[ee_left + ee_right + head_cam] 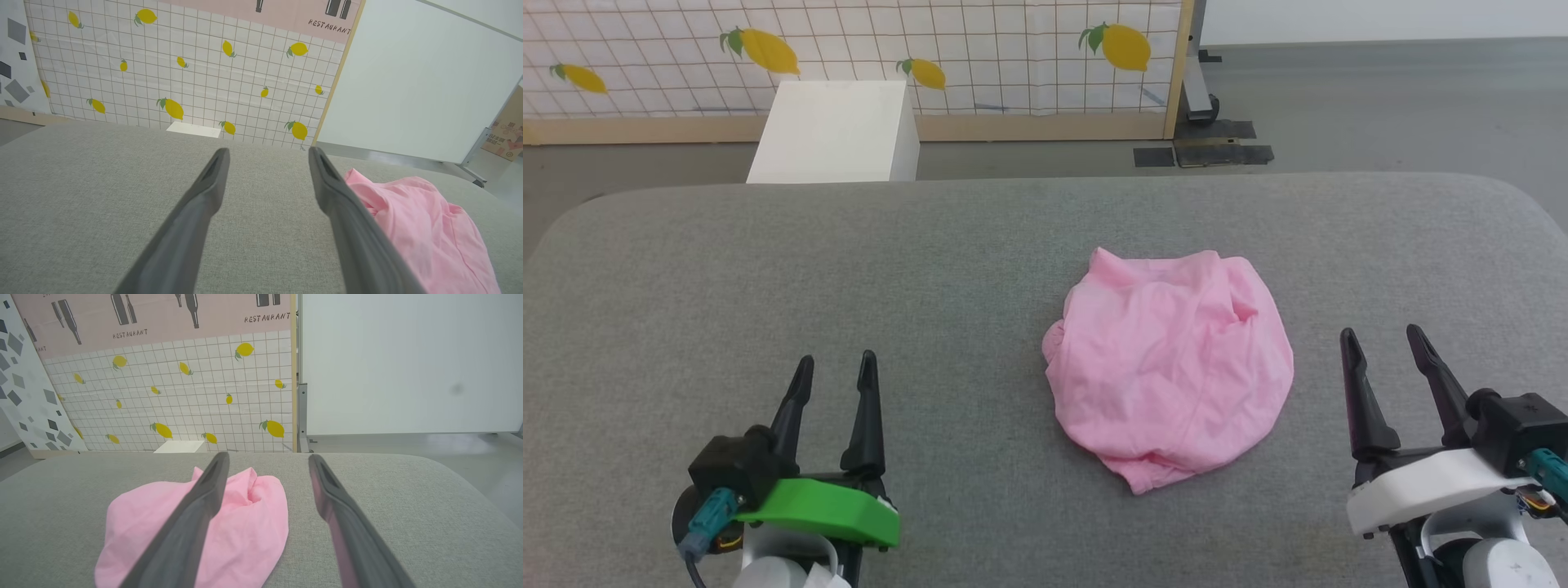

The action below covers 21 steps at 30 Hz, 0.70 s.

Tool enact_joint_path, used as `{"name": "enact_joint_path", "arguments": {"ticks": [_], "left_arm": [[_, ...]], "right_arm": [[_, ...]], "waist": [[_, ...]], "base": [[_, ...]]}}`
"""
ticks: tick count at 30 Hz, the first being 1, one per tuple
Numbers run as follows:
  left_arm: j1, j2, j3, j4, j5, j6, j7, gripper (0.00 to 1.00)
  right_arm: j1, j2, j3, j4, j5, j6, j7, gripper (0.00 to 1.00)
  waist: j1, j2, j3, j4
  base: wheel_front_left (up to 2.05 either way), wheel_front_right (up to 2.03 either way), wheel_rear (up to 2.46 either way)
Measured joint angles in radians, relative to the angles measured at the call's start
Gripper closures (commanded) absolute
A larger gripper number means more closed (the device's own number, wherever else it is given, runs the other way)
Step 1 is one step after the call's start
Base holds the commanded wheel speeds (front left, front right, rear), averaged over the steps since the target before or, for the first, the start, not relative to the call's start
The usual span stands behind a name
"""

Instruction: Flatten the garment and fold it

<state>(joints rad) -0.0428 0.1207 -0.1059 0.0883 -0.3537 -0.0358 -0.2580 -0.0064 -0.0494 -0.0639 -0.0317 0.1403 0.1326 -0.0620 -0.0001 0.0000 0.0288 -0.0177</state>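
The garment [1168,367] is seen bunched on the grey padded surface [768,269], nearer the right gripper [1381,331] than the left gripper [837,358]. Both are held spread, empty, untouched by cloth. The waistband cannot be clearly made out.

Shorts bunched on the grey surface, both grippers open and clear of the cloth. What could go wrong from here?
1. The garment is a rounded heap with its edges tucked under, so a pinch may catch several layers and lift it bunched.
2. It lies nearer the right gripper than the left gripper. An uneven pull may drag it across the grey surface rather than spread it.
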Motion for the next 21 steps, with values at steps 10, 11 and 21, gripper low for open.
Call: {"name": "enact_joint_path", "arguments": {"ticks": [10, 11, 21], "left_arm": [[0.001, -0.035, 0.044, 0.021, 0.038, -0.04, 0.0, 0.0], [0.001, -0.036, 0.048, 0.023, 0.043, -0.043, 0.0, 0.0], [0.001, -0.053, 0.065, 0.044, 0.068, -0.059, 0.0, 0.0]], "right_arm": [[0.002, 0.0, 0.001, 0.011, 0.001, 0.0, -0.002, 0.0], [0.002, 0.0, 0.001, 0.012, 0.001, 0.0, -0.002, 0.0], [0.002, 0.0, 0.002, 0.021, 0.002, 0.0, -0.009, 0.0]], "waist": [[0.0, 0.0, 0.009, 0.007], [0.0, 0.0, 0.008, 0.006], [0.0001, 0.0, -0.003, 0.006]], "base": [[0.0, 0.0, 0.0], [0.0, 0.0, 0.0], [0.0, 0.0, 0.0]]}}
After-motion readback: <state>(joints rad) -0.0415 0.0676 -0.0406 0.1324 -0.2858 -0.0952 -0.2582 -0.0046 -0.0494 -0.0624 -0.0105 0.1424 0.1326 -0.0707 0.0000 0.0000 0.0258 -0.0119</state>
